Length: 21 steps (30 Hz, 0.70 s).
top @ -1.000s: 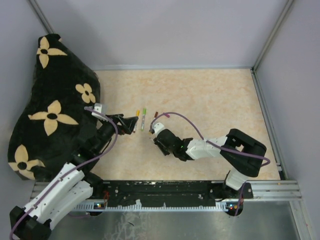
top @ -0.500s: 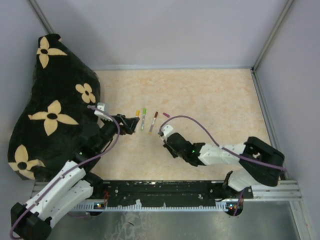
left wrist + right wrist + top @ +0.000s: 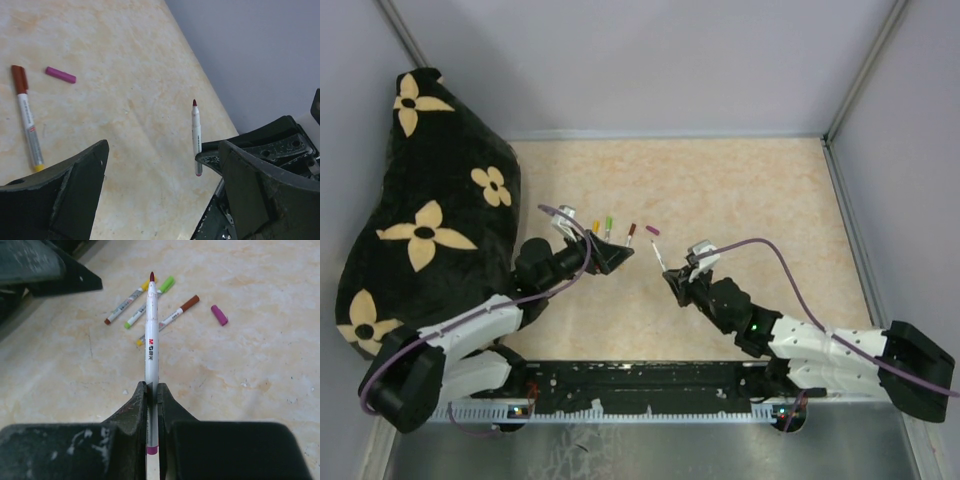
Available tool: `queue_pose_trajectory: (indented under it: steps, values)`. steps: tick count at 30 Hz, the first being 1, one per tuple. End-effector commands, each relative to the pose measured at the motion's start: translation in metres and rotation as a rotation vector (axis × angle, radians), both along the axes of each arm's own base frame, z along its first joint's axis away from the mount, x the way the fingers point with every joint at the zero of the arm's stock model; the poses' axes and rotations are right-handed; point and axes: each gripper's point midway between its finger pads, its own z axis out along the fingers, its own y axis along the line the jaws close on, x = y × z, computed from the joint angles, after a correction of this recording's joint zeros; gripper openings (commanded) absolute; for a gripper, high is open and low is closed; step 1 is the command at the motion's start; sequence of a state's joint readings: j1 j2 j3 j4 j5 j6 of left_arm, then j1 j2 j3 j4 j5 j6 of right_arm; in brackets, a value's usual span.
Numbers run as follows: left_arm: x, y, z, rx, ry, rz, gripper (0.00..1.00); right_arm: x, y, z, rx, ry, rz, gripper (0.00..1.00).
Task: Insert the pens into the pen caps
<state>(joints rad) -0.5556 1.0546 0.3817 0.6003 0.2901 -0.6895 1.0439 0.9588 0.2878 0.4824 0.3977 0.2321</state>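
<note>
My right gripper (image 3: 151, 387) is shut on a white pen (image 3: 151, 335) with a magenta end and a bare dark tip, and holds it above the table; it also shows in the top view (image 3: 661, 258). The loose magenta cap (image 3: 219, 315) lies on the table beyond it. Three capped pens lie side by side: yellow-capped (image 3: 125, 302), green-capped (image 3: 150, 302) and dark-red-capped (image 3: 172, 315). My left gripper (image 3: 610, 258) is open and empty, at the near ends of those pens. In the left wrist view the held pen (image 3: 196, 135) stands upright near my right finger (image 3: 270, 195).
A large black cushion with cream flowers (image 3: 420, 200) fills the left side of the table. Grey walls close the back and the sides. The metal rail (image 3: 650, 385) with the arm bases runs along the near edge.
My right gripper has moved to the right with the pen. My left gripper has moved right, to the near ends of the lying pens.
</note>
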Motion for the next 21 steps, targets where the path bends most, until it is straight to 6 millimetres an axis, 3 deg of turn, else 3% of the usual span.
queue_pose_trajectory:
  steps: [1,11,21]
  values:
    - [-0.012,-0.031,0.037,-0.146,-0.085,-0.13,0.94,0.008,-0.002,0.04,0.142,-0.077,-0.043,0.0]
    - [-0.021,-0.09,0.031,-0.166,-0.07,-0.241,0.93,0.003,0.005,0.046,0.179,-0.078,-0.001,0.0]
    - [-0.015,-0.105,0.036,-0.18,-0.078,-0.236,0.79,-0.004,0.007,0.044,0.188,-0.081,0.041,0.0]
